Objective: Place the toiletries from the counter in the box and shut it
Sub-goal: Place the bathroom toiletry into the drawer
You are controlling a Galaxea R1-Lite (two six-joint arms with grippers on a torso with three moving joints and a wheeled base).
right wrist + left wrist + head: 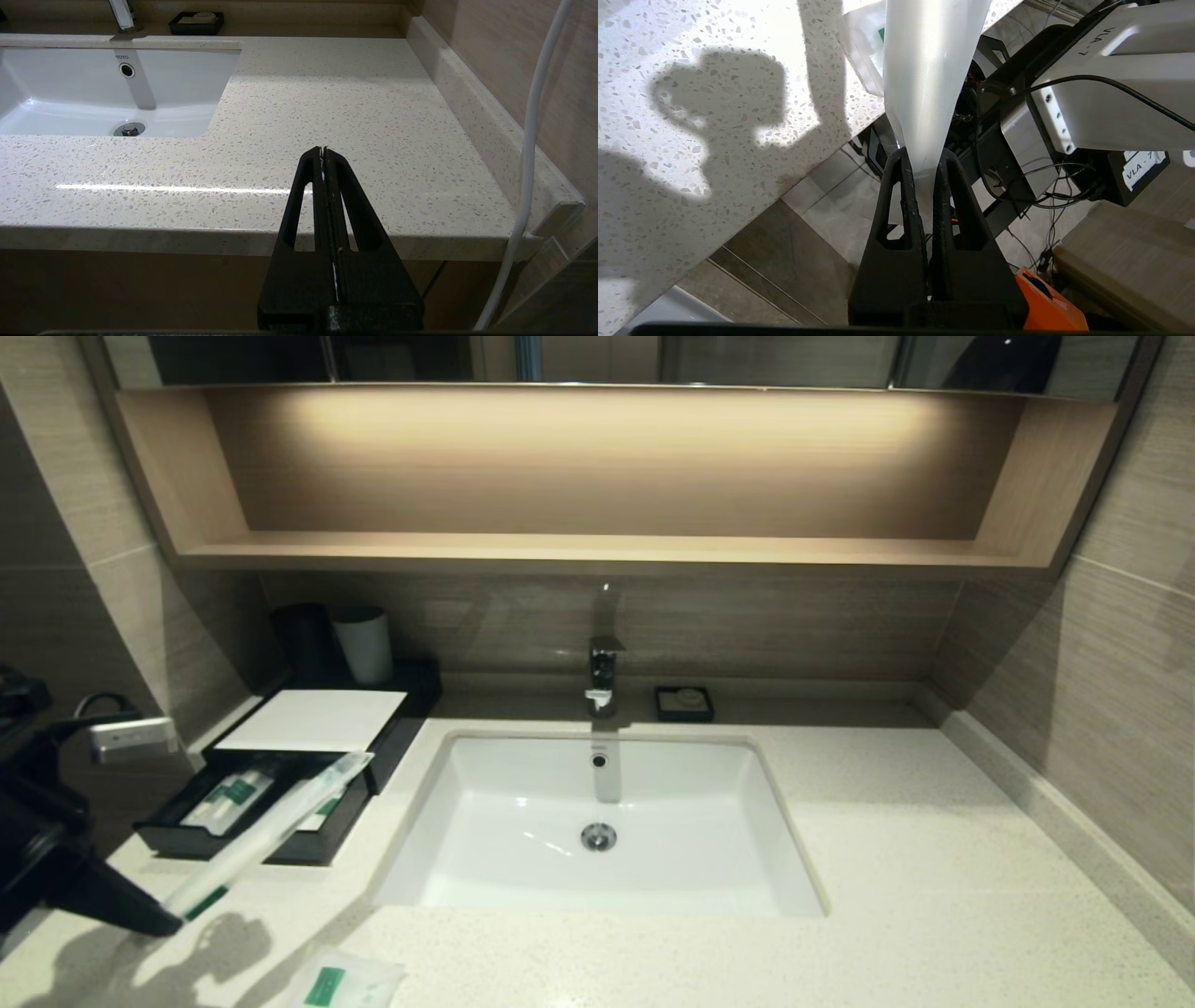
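The black box [403, 723] stands at the counter's [934, 859] back left, its drawer [313, 847] pulled out. Two wrapped items [229, 795] with green labels lie in the drawer. My left gripper [170, 919] is shut on the end of a long wrapped stick [271, 826], which slants up over the drawer's front. In the left wrist view the fingers [903, 186] of the left gripper [924, 161] pinch that stick [927, 84]. The white sachet [341, 982] lies on the counter by its front edge. My right gripper [323, 151] is shut and empty before the counter's right front edge.
The white sink [597, 821] and its tap [603, 672] fill the middle. A small black soap dish [683, 703] sits behind the sink. Two cups [364, 644] stand behind the box. A wooden shelf [597, 549] runs above.
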